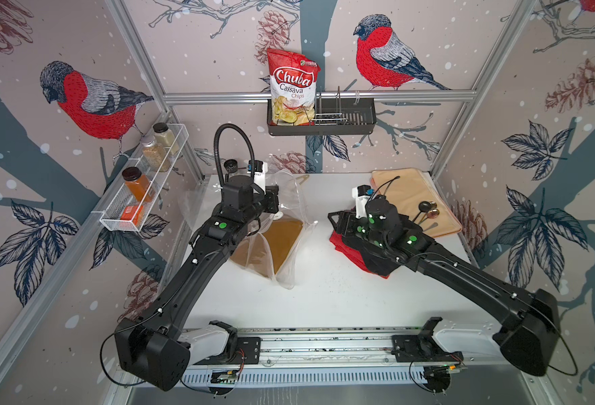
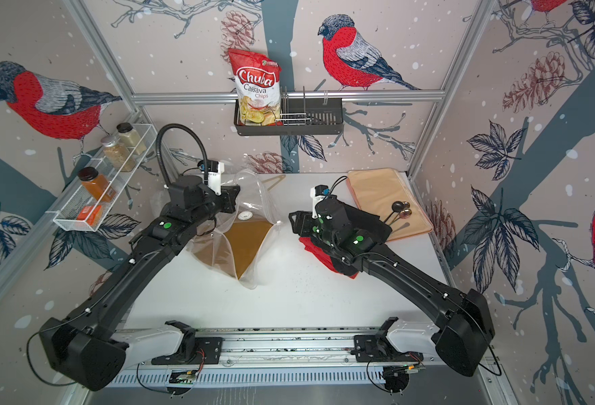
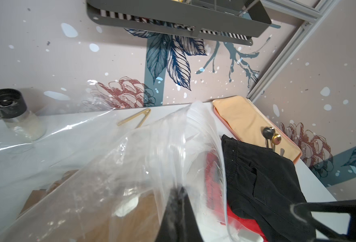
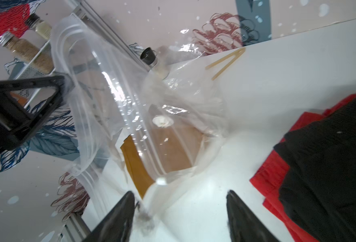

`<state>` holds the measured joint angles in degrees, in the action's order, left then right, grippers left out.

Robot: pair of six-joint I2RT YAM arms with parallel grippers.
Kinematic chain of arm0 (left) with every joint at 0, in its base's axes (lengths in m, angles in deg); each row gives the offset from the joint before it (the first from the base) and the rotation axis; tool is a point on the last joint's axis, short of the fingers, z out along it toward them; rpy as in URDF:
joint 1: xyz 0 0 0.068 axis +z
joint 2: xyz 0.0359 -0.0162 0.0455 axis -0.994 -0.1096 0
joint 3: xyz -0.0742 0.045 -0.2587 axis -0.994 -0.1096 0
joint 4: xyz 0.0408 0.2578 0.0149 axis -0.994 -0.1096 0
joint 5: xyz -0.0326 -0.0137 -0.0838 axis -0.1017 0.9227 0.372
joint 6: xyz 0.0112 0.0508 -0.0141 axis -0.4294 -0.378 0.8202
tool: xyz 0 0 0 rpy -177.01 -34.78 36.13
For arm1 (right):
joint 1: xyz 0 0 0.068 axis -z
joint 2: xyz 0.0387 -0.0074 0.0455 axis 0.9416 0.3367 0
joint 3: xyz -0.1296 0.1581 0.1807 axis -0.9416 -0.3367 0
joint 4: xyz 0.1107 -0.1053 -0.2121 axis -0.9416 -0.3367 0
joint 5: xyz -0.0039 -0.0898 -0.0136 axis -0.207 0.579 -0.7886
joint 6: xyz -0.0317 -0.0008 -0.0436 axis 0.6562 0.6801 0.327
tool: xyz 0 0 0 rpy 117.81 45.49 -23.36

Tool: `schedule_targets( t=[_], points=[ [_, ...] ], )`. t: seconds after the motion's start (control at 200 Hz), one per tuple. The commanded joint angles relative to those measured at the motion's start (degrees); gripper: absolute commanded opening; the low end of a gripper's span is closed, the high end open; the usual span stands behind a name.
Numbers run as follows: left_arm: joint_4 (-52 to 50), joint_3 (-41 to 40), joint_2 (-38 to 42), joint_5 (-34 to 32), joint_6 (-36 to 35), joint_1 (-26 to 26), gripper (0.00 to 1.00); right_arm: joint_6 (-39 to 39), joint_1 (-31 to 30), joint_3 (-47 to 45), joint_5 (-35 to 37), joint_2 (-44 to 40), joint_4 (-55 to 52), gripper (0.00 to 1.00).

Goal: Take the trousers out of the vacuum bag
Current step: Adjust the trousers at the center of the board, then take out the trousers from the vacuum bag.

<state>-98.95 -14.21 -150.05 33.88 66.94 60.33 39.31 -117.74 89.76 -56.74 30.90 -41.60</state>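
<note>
The vacuum bag [image 1: 290,196] [image 2: 254,189] lies crumpled at the table's left, its mouth lifted. My left gripper [image 1: 272,203] [image 3: 178,189] is shut on its clear plastic rim. Inside it lie the mustard-brown trousers [image 1: 283,242] [image 2: 245,245] [image 4: 172,146], under the white valve [image 2: 245,215] [image 4: 162,121]. The red trousers [image 1: 339,245] [image 4: 273,174] and the black trousers [image 1: 380,266] [image 3: 267,178] [image 4: 330,157] lie stacked on the table outside the bag, mostly under my right arm. My right gripper [image 1: 334,219] [image 4: 180,192] is open high above the table between that stack and the bag, whose edge brushes one finger.
A peach mat [image 1: 411,200] with spoons [image 1: 429,208] lies at the back right. Wooden tongs [image 1: 301,179] and a black-lidded jar [image 1: 231,164] are at the back. A chips bag [image 1: 292,87] stands in the wall basket [image 1: 345,119]. A spice rack [image 1: 148,182] hangs on the left wall.
</note>
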Motion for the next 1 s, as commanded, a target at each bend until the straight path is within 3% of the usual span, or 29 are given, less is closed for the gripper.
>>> schedule_targets(
  t=[0.0, 0.195, 0.35, 0.49, 0.8, 0.996],
  points=[
    [1.4, 2.6, -1.9, -0.7, -0.6, -3.1, 0.0, -2.9, -2.0, 1.3, -1.1, 1.3, 1.7, 0.69],
    [-0.3, 6.9, -6.3, -5.5, -1.2, -9.8, 0.0, -4.9, -4.3, 1.3, -1.4, 2.5, 3.3, 0.67],
    [-3.8, 6.1, -7.4, -7.9, -1.9, -10.8, 0.0, -7.1, -5.8, -0.1, 1.4, 3.3, 3.8, 0.66],
    [-4.1, 1.3, -3.8, -5.9, -1.7, -10.8, 0.0, -8.9, -5.0, -3.7, 6.5, 3.1, 5.2, 0.64],
    [-1.6, -5.0, -1.6, 1.2, -0.2, -10.8, 0.0, -11.5, -2.3, -2.3, -1.4, 11.9, 8.0, 0.61],
    [2.3, -4.4, -4.3, 3.6, 0.9, -12.1, 0.0, -13.5, -4.2, -0.6, 1.0, 15.2, 8.3, 0.61]
  ],
)
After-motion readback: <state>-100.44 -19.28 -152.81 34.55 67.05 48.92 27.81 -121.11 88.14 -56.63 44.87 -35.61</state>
